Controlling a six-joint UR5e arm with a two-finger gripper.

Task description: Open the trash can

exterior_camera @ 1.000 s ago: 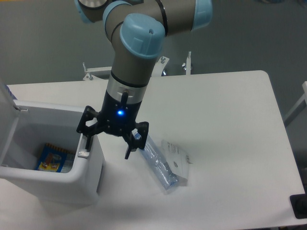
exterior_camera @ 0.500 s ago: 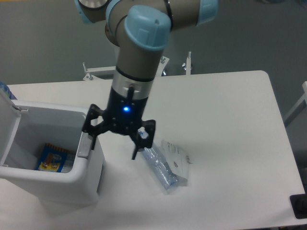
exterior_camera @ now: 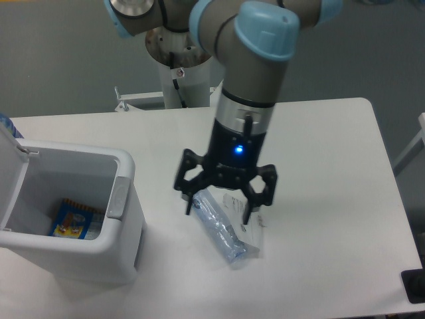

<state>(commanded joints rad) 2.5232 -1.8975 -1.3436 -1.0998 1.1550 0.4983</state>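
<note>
**Open bin and pincer above the bench**

A white, flat-topped bench (exterior_camera: 319, 153) with rounded corners fills most of the view; behind it lies a grey floor (exterior_camera: 60, 60), with a white metal frame (exterior_camera: 139, 98) at the bench's far edge. The arm's pale base column (exterior_camera: 179, 73) rises behind the bench. The black two-finger pincer (exterior_camera: 222, 207) hangs from a grey arm with light-blue joint caps, a blue light glowing on its wrist. Its fingers (exterior_camera: 190, 199) are spread wide and grip nothing. Directly beneath it lies a clear plastic-wrapped packet (exterior_camera: 222, 229), overlapping a white printed packet (exterior_camera: 247, 214); whether the fingertips touch either cannot be told. Well to the left of the pincer, at the bench's left edge, stands the large boxy white plastic trash can (exterior_camera: 129, 232) with rounded corners. Its lid (exterior_camera: 8, 143) is raised at the far left, exposing the interior, where a blue-and-yellow packet (exterior_camera: 70, 219) lies. A grey latch button (exterior_camera: 118, 197) sits on the rim nearest the pincer.
</note>
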